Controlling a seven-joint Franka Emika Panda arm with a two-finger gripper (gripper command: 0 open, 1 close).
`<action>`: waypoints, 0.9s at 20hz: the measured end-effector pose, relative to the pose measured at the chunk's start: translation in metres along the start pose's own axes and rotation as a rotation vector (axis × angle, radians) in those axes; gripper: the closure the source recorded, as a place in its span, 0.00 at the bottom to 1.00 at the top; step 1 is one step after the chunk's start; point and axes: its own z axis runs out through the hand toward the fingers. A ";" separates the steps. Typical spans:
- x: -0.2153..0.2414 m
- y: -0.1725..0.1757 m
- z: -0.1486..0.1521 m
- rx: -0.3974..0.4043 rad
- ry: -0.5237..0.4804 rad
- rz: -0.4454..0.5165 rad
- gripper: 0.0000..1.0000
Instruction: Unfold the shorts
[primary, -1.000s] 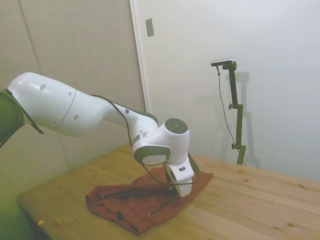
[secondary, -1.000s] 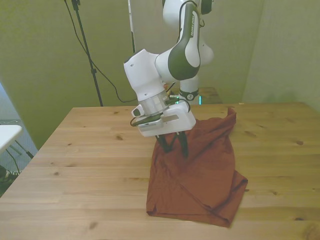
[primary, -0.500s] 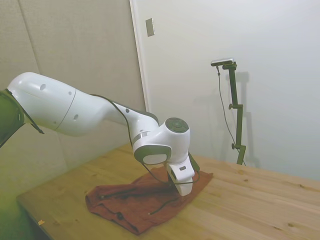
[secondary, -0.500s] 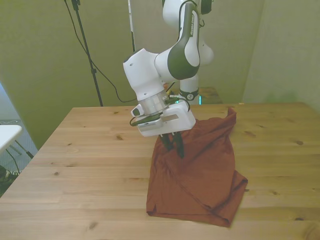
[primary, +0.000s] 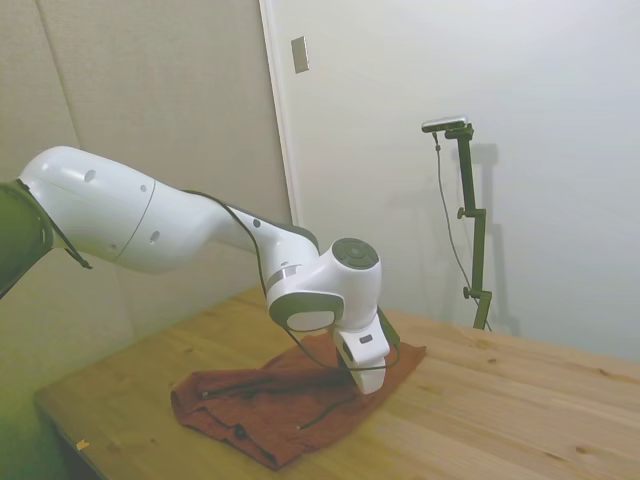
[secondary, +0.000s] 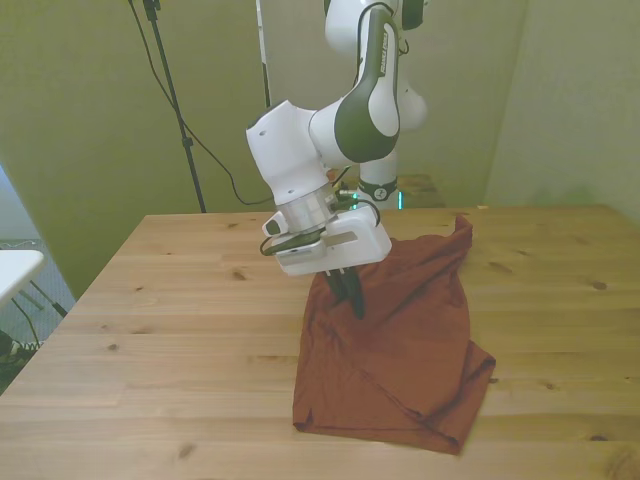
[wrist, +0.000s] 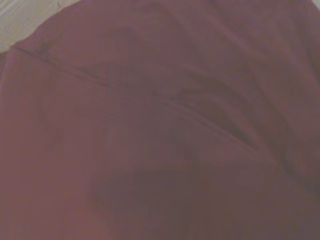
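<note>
The rust-brown shorts (secondary: 400, 340) lie folded on the wooden table (secondary: 170, 330), lower centre-right in the front view. The gripper (secondary: 352, 300) pinches their upper-left fabric, fingers nearly together. No readable writing.

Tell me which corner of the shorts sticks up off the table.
The far corner of the shorts, at the front view's right: it rises in a small peak, while the near corners lie flat on the table.
</note>
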 end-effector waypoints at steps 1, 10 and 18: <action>-0.005 -0.008 -0.002 0.008 -0.001 -0.014 1.00; -0.106 -0.087 0.011 0.017 -0.013 -0.183 1.00; -0.149 -0.142 0.023 0.021 0.017 -0.242 1.00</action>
